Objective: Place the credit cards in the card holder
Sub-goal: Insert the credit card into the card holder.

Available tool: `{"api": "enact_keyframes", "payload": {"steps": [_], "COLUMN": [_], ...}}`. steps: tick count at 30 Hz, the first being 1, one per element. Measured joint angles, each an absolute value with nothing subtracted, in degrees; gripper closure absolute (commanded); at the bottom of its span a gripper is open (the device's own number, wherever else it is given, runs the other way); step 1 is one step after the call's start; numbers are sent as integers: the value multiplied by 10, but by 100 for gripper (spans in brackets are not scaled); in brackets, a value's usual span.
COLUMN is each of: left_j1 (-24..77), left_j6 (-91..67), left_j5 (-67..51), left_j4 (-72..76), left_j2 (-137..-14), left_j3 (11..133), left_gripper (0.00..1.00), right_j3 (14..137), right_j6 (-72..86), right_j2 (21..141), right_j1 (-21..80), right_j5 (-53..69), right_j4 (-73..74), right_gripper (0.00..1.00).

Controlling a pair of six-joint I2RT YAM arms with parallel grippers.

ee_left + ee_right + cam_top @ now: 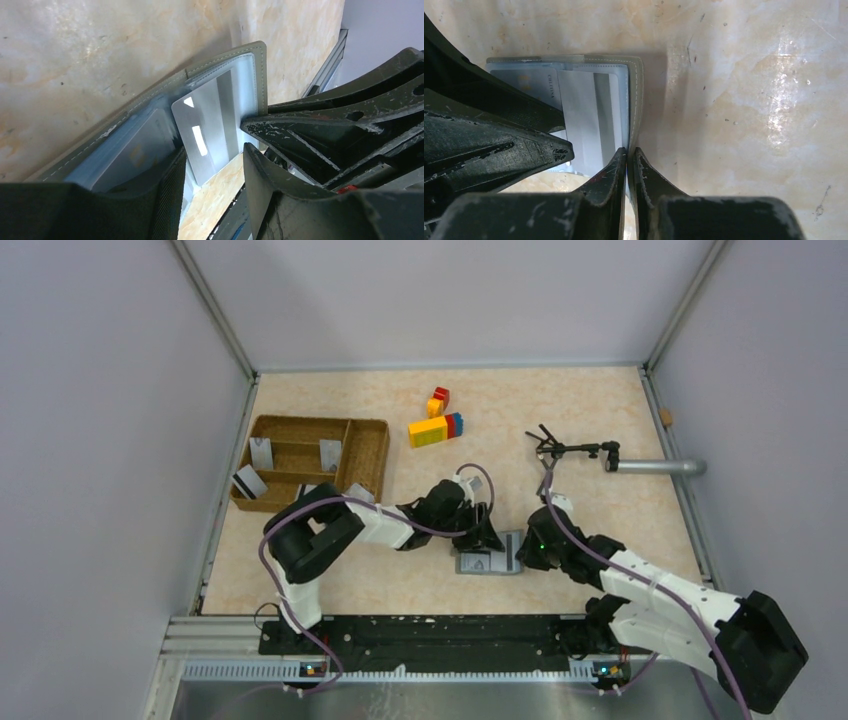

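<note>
Your left gripper point(214, 152) stands about half open, and its fingertips are over the card point(205, 125), not closed on it as far as I can judge. The card's long axis points straight ahead of that gripper, away from the wrist and into the holder point(260, 75). The far end seems to sit under the pocket film while the near end sticks out toward you, so the move ahead looks like a plain push along that axis. The dark stripe runs lengthwise on the side toward the holder's outer seam.

The holder lies open and flat on the table point(600, 410), just in front of the two arms and between them. The left arm is the one on the card. Your right gripper point(631, 152) is closed, its tips together at the holder's right edge. You cannot tell whether it pinches the seam or only presses it down. It sits just beside the card's stripe side, so a sideways drift would bring the card or your finger against it.

A second card point(135, 150) lies in the neighbouring pocket, touching or just beside the first one, and could catch its edge. The tray point(370, 455) with spare cards point(261, 452) sits well apart to the left, and the blocks point(436, 427) lie farther back, out of the way
</note>
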State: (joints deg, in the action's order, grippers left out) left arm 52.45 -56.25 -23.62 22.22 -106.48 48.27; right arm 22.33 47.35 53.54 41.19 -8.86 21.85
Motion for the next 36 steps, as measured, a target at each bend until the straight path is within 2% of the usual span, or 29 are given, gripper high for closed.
{"api": "enact_keyframes", "payload": {"steps": [5,11,14,21,36], "left_j1": [526,529,529,530,544], "left_j6": [-567,-571,-572,-574,-581], "left_j5": [-244,-247,-248,-249,-250], "left_j4": [232,240,244,247,246], "left_j2": [-1077,-1087,-1089,-1091,-1102], "left_j3": [493,498,498,499,515], "left_gripper": [52,52,52,52,52], "right_j3": [216,213,213,213,190], "right_j6": [482,493,496,502,515], "right_j2": [523,500,489,458,454], "right_j1": [412,412,412,412,412], "right_j5": [-90,-94,-99,-110,-122], "right_j4": [224,229,237,256,271], "right_gripper": [72,63,63,75,75]}}
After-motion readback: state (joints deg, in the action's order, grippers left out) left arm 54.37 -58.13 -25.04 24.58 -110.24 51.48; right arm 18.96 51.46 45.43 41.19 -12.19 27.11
